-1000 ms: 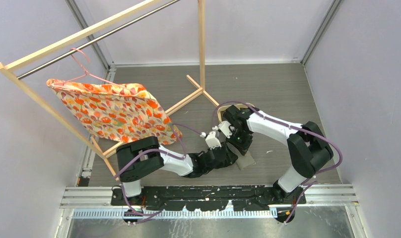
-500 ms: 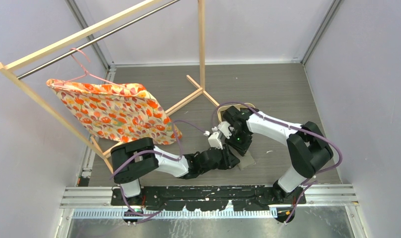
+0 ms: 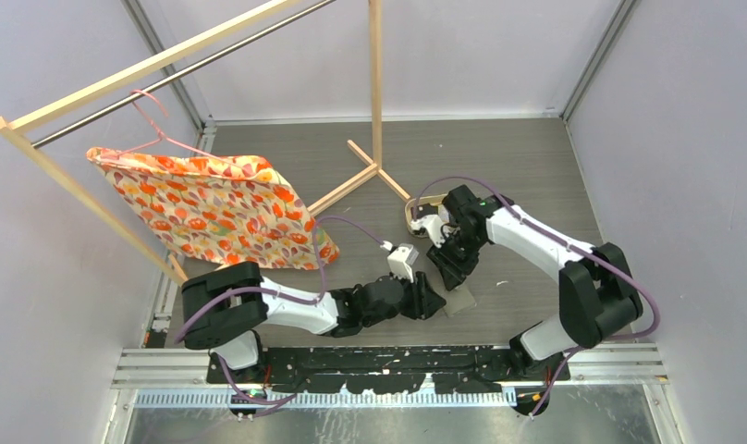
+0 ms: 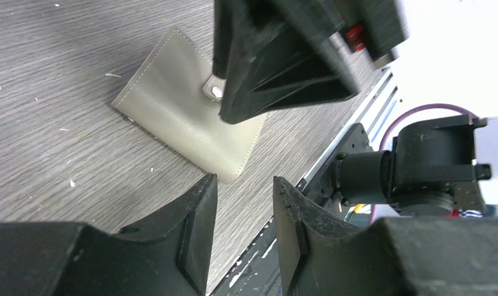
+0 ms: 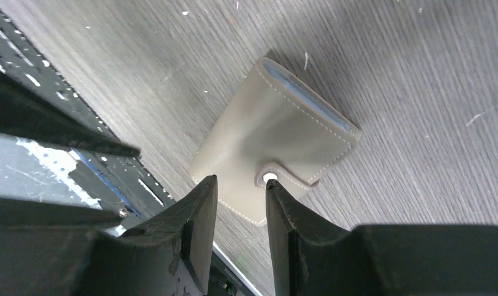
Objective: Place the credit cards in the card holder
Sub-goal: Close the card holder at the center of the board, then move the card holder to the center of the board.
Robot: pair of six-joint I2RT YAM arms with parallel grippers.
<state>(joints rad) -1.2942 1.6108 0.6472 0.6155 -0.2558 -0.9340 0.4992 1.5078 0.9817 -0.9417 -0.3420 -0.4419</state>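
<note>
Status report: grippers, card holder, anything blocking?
Left gripper, right gripper: narrowly open, empty. Card holder snapped shut, flat on table. Above it: right gripper.

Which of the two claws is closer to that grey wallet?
The right gripper: its tips are at the card holder's snap button, while the left gripper stops short of its edge.

The card holder looked like smooth matt grey leather with neat stitching, and its snap was shiny metal. The surface was matt grey wood-grain, kinda speckled. The left tool and right tool were dull black plastic.
</note>
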